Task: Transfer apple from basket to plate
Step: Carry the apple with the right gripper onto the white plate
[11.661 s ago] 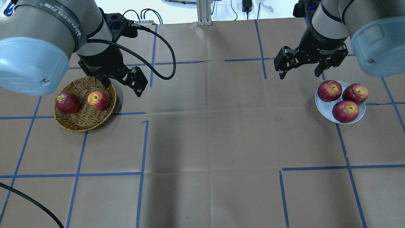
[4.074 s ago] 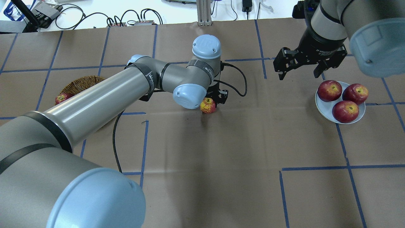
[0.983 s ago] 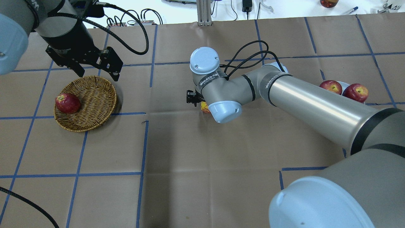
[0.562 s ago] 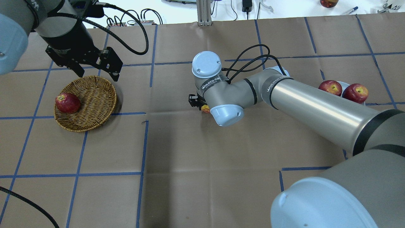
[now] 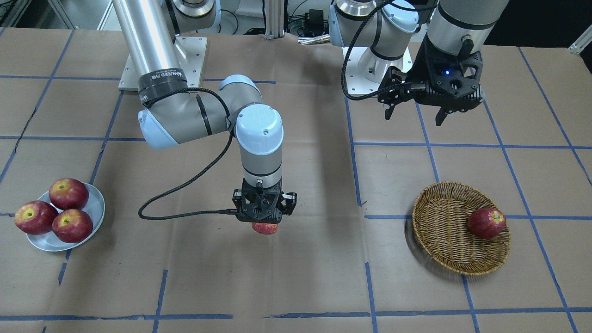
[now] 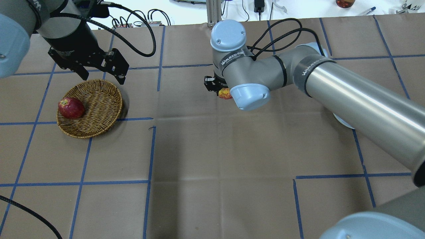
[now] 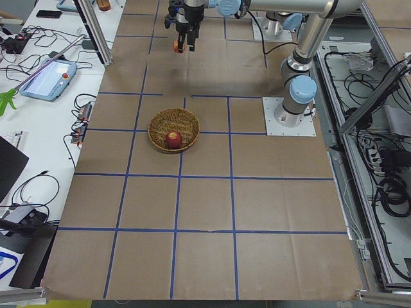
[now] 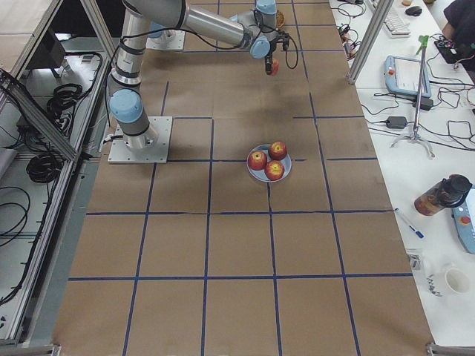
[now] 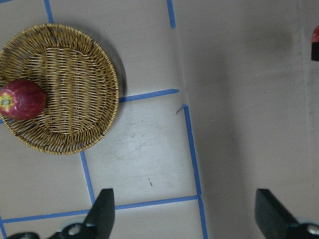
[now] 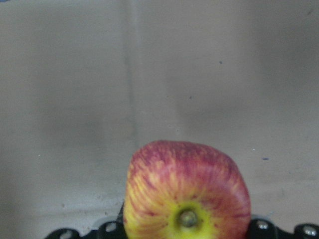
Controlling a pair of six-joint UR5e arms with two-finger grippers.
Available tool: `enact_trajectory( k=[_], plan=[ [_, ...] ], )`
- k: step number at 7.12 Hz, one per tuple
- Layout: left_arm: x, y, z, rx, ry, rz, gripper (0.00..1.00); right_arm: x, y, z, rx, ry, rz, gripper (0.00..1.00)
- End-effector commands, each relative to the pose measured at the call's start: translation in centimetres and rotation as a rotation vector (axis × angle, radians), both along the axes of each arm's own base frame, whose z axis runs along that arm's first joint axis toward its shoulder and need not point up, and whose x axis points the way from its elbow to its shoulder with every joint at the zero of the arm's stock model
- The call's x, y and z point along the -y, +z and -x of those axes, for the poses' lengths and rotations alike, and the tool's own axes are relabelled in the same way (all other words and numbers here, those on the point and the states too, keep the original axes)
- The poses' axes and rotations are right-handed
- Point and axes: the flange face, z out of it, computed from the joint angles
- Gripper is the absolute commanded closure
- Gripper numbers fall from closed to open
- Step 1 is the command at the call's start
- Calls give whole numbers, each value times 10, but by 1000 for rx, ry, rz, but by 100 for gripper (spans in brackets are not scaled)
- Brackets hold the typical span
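Item: one apple, held in my right gripper (image 5: 264, 217) over the middle of the table (image 5: 323, 277).

My right fingers are closed on the apple (image 10: 187, 191) from either side, and its stem end faces my wrist camera. The skin is light red in streaks over yellow-orange, with a yellow-green hollow around a short brown stem and rather squared shoulders. The apple hangs under the gripper, between the basket (image 5: 439, 222) and the plate (image 5: 96, 203) and well apart from both. My left gripper (image 5: 413, 118) hangs above the table near the basket, its jaws spread wide and gripping nothing. The basket is round tan wicker and holds one darker red apple (image 5: 486, 222) lying against its rim. The plate is small and pale grey and carries three deep red apples (image 5: 68, 194), close together.
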Motion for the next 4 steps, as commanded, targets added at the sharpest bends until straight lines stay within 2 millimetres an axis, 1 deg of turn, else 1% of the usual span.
enact_trajectory(
  k=[1,2,3,4],
  plan=[
    [-2,5,0,0,0,1,1,7,66,115,-36,23,-54,45],
    [-1,4,0,0,0,0,1,5,80,186,-50,52,-70,45],
    [-1,7,0,-2,0,4,1,-3,83,249,-60,94,-77,45],
    [0,4,0,-5,0,1,1,-13,79,311,-67,125,-81,45]
  ],
)
